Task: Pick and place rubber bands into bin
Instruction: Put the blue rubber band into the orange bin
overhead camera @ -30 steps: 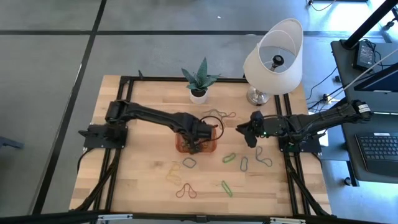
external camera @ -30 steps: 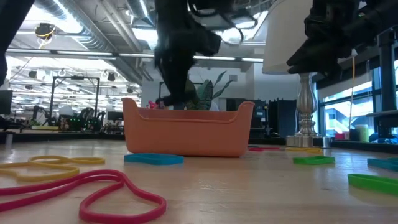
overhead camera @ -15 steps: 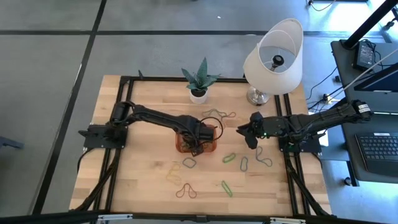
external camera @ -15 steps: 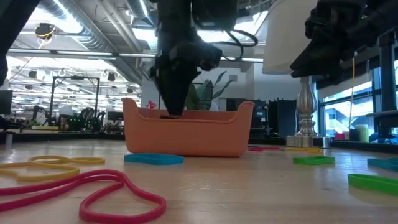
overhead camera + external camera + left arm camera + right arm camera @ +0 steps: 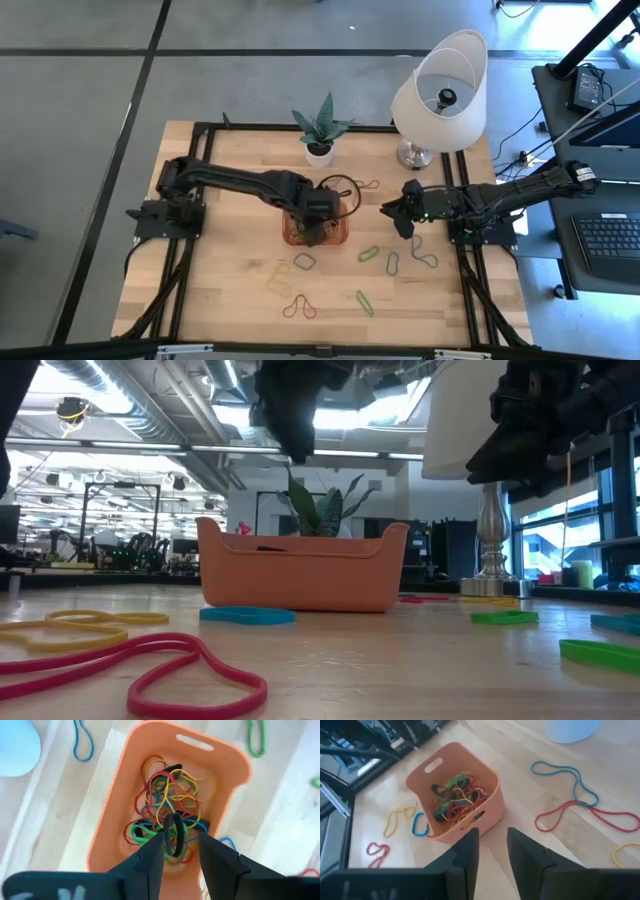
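Over the bin: left gripper (image 5: 175,842) is poised directly above the bin (image 5: 290,238), placed so that anything let go falls inside the walls
Left gripper state: fingers parted; a dark rubber band (image 5: 174,834) shows in the gap between them, and whether it hangs on a finger or already lies on the pile cannot be told
Bin contents: a tangle of red, yellow, green and blue bands (image 5: 172,795) heaped in the middle, kept in by the raised rim
Bin position: on the wooden table (image 5: 230,270), near its centre, in front of the potted plant (image 5: 320,128)
Loose rubber bands: several lie on the table in front of and to the right of the bin, among them a blue band (image 5: 247,616) just beside its base
Right gripper (image 5: 402,222): waits raised off the table, to the right of the bin and clear of the left arm; fingers apart with nothing between them
Judged step: release into the bin; more bands remain to collect
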